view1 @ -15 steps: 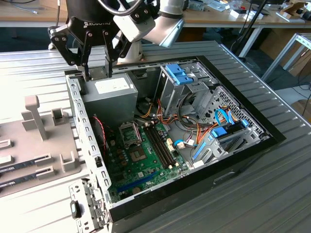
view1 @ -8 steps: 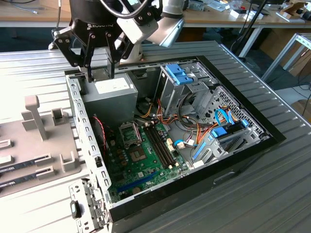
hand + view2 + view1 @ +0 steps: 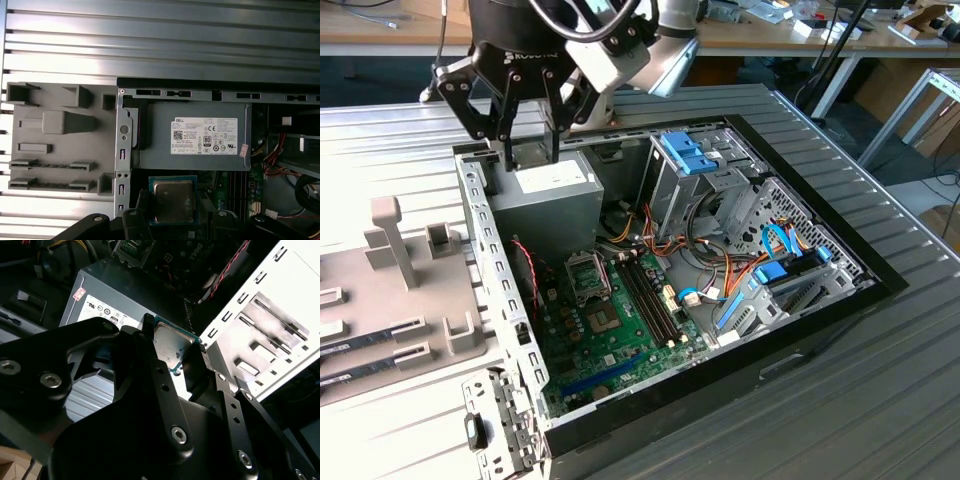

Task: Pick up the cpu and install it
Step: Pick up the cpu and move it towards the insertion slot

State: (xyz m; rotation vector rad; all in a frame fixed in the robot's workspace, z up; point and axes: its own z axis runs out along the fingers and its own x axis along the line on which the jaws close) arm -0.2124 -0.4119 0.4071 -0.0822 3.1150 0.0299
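Grey parts tray [image 3: 410,290] is sitting on the bench [image 3: 400,130] at the exterior view's left. Pincer [image 3: 530,157] is clamping the cpu [image 3: 173,201] by its edges, holding it level above the power supply [image 3: 545,205], likely for case-wall clearance. It's showing a silver lid and a thin green rim. Motherboard socket [image 3: 588,275] is lying further right.

place: robotics workshop | evidence: open PC case [image 3: 650,400], slatted metal table [image 3: 880,400], cluttered benches [image 3: 380,40]

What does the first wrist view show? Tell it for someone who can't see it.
The gripper holds the cpu, a small silver square with a green rim, over the open computer case. Near it lies the grey power-supply box.
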